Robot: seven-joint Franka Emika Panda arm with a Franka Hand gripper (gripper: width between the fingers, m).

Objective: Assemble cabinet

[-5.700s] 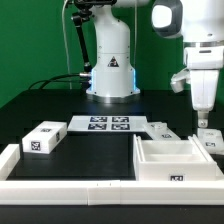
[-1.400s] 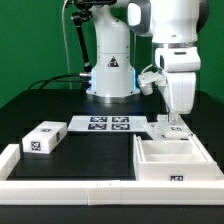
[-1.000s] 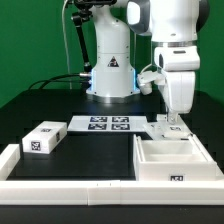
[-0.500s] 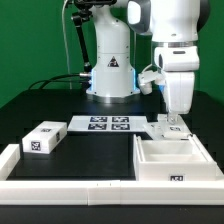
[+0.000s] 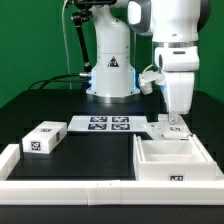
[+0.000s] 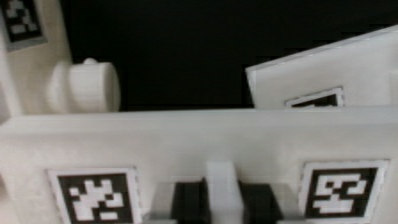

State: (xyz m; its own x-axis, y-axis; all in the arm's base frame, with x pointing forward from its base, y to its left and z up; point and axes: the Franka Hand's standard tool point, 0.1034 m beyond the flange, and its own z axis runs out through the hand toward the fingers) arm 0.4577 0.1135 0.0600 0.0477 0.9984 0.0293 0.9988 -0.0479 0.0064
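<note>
The cabinet (image 5: 170,160), a large open white box with inner compartments and a marker tag on its front, sits at the exterior view's lower right. My gripper (image 5: 172,124) is lowered just behind it onto a small white tagged part (image 5: 163,128). In the wrist view the gripper (image 6: 221,202) has its two dark fingers (image 6: 185,200) pressed against either side of a thin white rib of that part (image 6: 221,178), between two marker tags. A small white tagged block (image 5: 42,137) lies at the exterior view's left.
The marker board (image 5: 108,124) lies flat in the middle, before the arm's base (image 5: 110,75). A low white border rail (image 5: 60,186) runs along the front edge. The wrist view shows a round white knob (image 6: 84,85) and another tagged white piece (image 6: 329,85).
Since 5.7 s ago the arm has moved from the exterior view's far right inward to the small part. Over the last 1.4 s nothing has visibly moved.
</note>
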